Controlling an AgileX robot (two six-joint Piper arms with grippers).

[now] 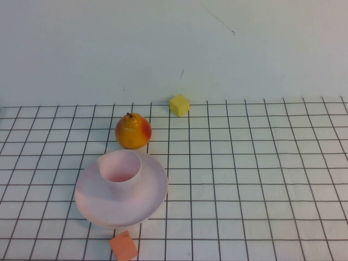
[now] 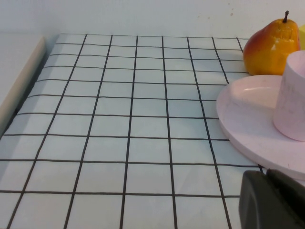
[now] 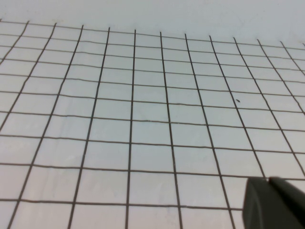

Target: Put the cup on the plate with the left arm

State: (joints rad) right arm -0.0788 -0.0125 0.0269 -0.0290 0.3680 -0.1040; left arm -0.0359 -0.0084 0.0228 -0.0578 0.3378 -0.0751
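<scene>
The pale pink cup (image 1: 120,172) stands upright on the large pale pink plate (image 1: 92,202), toward its far side. In the left wrist view the cup (image 2: 291,100) shows on the plate (image 2: 248,114). My left gripper (image 2: 266,172) is shut and empty, raised at the near side of the plate's rim, apart from the cup. My right gripper (image 3: 268,180) is shut and empty over bare grid. Neither arm shows in the high view.
An orange-yellow pear (image 1: 132,131) stands just behind the plate, also in the left wrist view (image 2: 269,44). A yellow cube (image 1: 179,105) sits farther back. An orange cube (image 1: 124,246) lies at the plate's front. The table's left edge (image 2: 21,81) is nearby.
</scene>
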